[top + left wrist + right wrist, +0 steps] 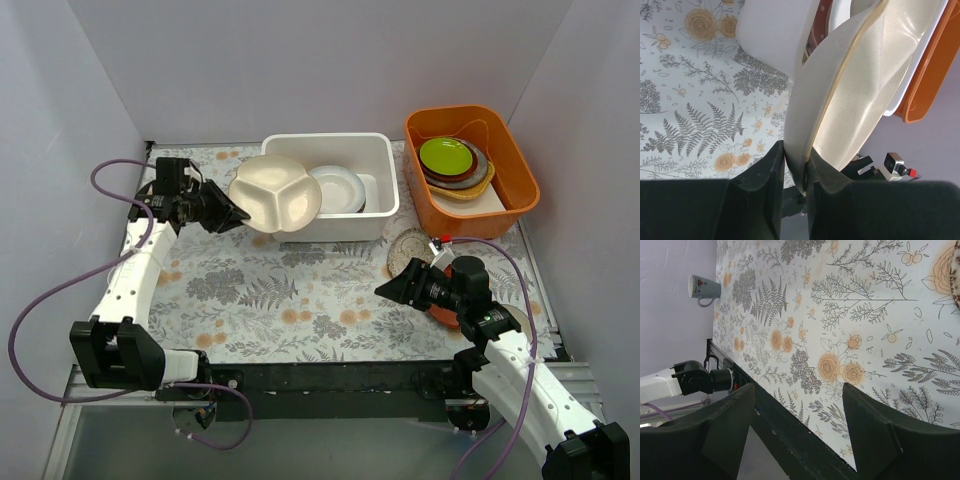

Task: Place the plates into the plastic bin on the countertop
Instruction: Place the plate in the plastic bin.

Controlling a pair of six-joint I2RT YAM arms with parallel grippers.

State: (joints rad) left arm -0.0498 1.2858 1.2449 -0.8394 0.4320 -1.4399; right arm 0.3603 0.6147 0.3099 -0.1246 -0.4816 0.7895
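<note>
Nearest, the right jaws stand spread and empty above the fern-printed desk (290,290). Behind them, the wrist partly hides a red-brown plate (445,313). A beige lacy plate (408,246) lies just beyond. Farther, the left jaws pinch a cream three-section plate (275,193) by its rim, tilted over the left wall of the white bin (325,140). Past it, a glossy white plate (338,188) sits inside. Rightward stands an orange tub (515,165) of stacked dishes (446,155).

White arms (135,285) with black joints, black wedge-shaped hands (243,216) and looping purple cables (93,180).
</note>
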